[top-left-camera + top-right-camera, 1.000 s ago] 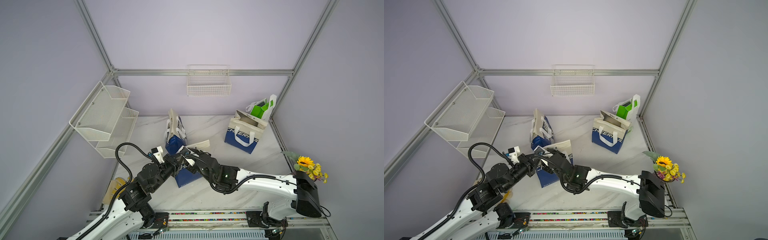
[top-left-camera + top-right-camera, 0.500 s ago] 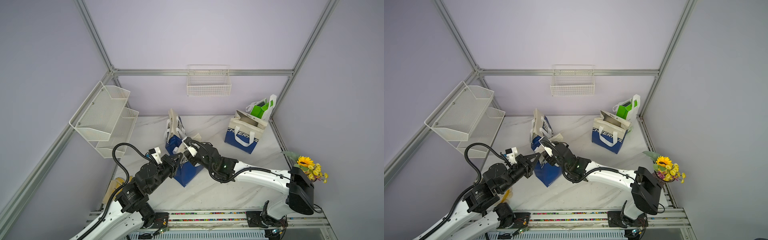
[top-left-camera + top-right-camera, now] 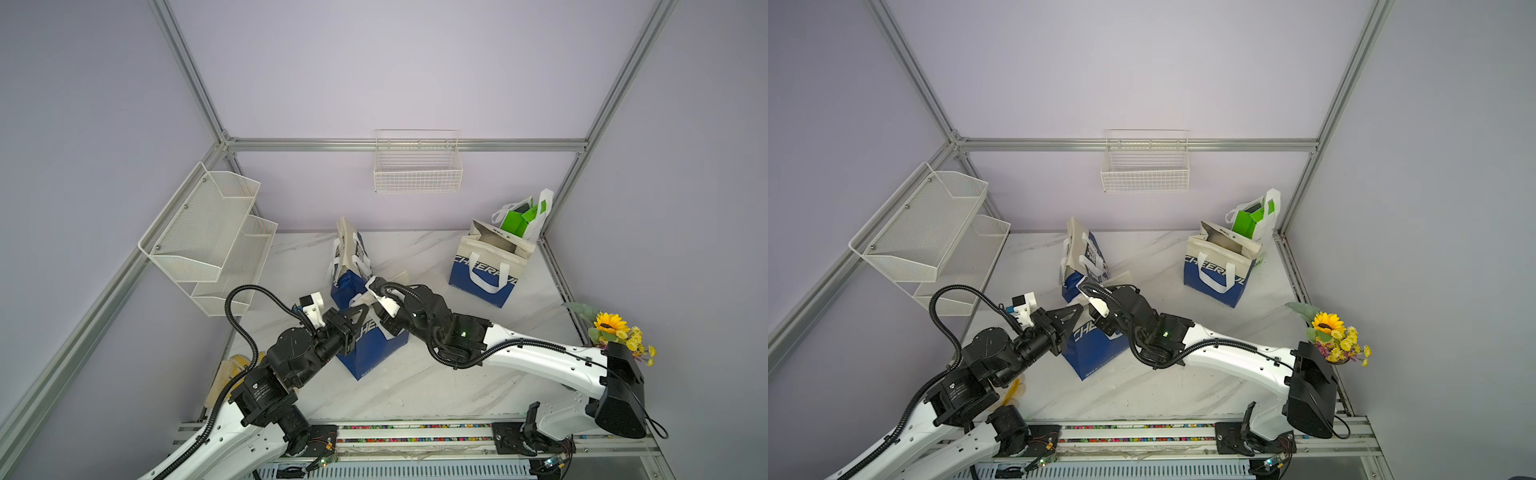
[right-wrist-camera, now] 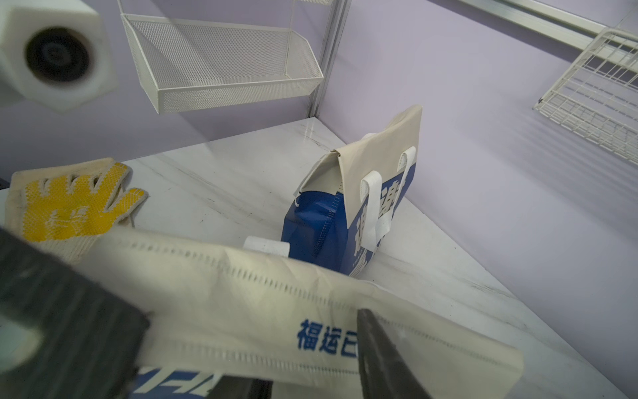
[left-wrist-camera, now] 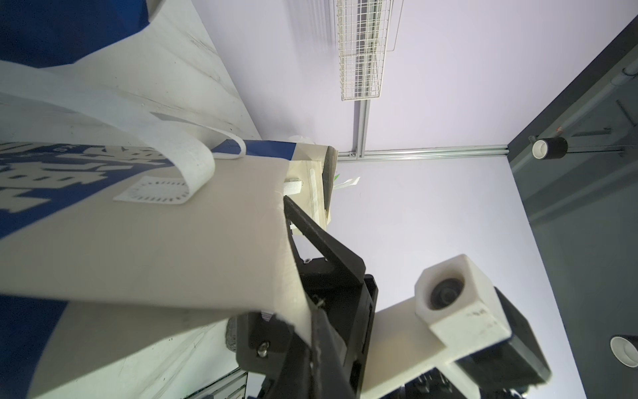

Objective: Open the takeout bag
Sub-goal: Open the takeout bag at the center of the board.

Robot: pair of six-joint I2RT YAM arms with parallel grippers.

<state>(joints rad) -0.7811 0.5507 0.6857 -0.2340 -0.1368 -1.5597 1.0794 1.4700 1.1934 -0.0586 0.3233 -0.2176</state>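
The left gripper [image 3: 364, 307] is clamped tight on the cream top edge of the takeout bag [image 3: 374, 349]. In the left wrist view the panel's rim runs straight in between its black fingers [image 5: 321, 241]. The right gripper [image 4: 248, 314] has its jaws partly apart. The bag's cream flap [image 4: 276, 311], printed with blue characters, runs across behind both fingers, and nothing is pinched between them.

The left arm reaches in low from the front left, with its forearm nearly level and its gripper pointing at the bag's top. The right arm stretches across from the front right, its wrist bent down over the same top edge, so the two grippers meet just above the bag.

The bag stands on the marble table [image 3: 415, 386] near the front centre, blue below and cream above. It is just in front of a second bag [image 3: 347, 257] of the same kind, whose flap is folded shut. A yellow-palmed glove [image 4: 69, 207] lies on the table off to the left arm's side.
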